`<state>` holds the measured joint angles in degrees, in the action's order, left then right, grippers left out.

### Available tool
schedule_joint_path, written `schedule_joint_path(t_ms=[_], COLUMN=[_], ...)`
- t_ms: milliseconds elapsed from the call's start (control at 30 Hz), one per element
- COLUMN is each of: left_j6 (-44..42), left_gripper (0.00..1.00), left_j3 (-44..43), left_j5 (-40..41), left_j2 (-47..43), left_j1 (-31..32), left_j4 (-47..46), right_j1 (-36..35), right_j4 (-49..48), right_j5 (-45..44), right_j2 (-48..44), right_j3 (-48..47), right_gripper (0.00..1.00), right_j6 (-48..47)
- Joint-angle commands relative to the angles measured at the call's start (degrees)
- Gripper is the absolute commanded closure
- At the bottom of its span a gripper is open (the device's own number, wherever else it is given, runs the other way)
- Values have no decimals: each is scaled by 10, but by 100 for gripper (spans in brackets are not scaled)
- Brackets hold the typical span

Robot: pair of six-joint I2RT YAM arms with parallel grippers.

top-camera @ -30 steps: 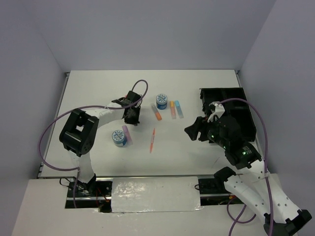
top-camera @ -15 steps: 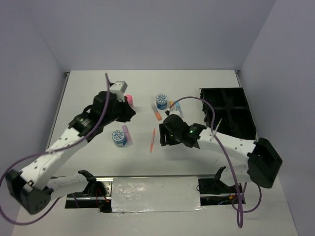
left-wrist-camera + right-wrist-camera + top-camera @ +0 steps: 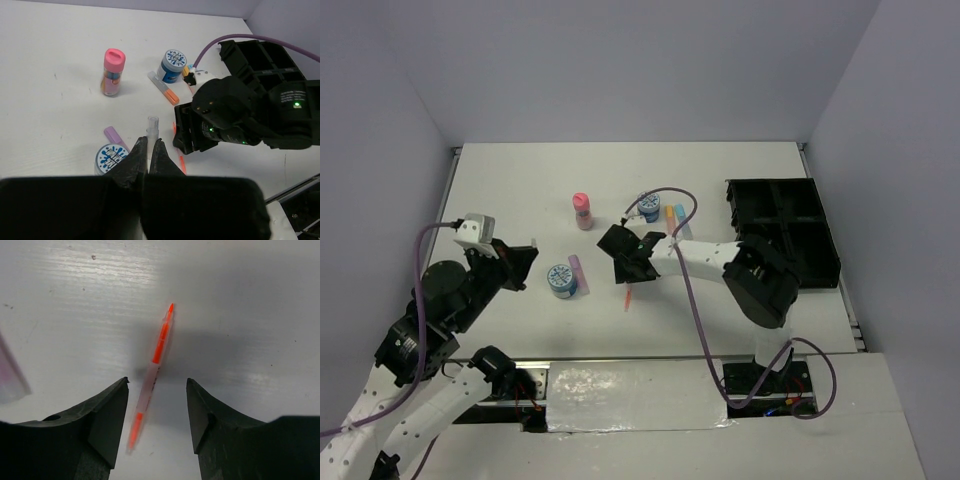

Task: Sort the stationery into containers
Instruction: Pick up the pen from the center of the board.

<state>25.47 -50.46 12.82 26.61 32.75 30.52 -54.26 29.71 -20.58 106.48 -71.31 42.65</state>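
While a thin whitish pen lies in the black divided plastic tray point(image 3: 790, 222) at right, the right gripper point(image 3: 157, 390) hangs spread around the thin orange pen point(image 3: 161, 342).

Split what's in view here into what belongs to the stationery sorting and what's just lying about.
Job: black compartmented plastic tray; round blue-white patterned-lid tubs; pink-capped bottle; short orange marker, blue marker, purple marker; thin orange pen under the open right pincer; thin clear tube in the shut left pincer.
Lying about: purple cables; silver foil strip along the near edge.
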Motion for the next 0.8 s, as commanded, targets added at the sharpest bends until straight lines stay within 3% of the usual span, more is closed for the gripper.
schedule_joint_path(t_ms=[0, 367, 400, 467, 667, 767], left_j6=[-17, -13, -11, -3, 31, 63], left_gripper=[100, 100, 100, 100, 100, 100], left_j3=[12, 11, 10, 11, 25, 61], left_j5=[-8, 9, 11, 20, 11, -74], left_j2=[-16, -9, -10, -15, -9, -8], left_j1=[-2, -2, -2, -2, -2, -2], left_j4=[-11, 1, 2, 2, -6, -64], right_j1=[-5, -6, -6, -6, -17, -30], right_j4=[32, -30, -39, -64, -223, -321], right_j5=[-24, 31, 40, 57, 133, 213], right_j2=[36, 43, 39, 23, -118, -213], right_j3=[-47, 18, 27, 48, 157, 228], right_gripper=[43, 72, 86, 100, 100, 100], right_j6=[16, 11, 10, 8, -64, -112])
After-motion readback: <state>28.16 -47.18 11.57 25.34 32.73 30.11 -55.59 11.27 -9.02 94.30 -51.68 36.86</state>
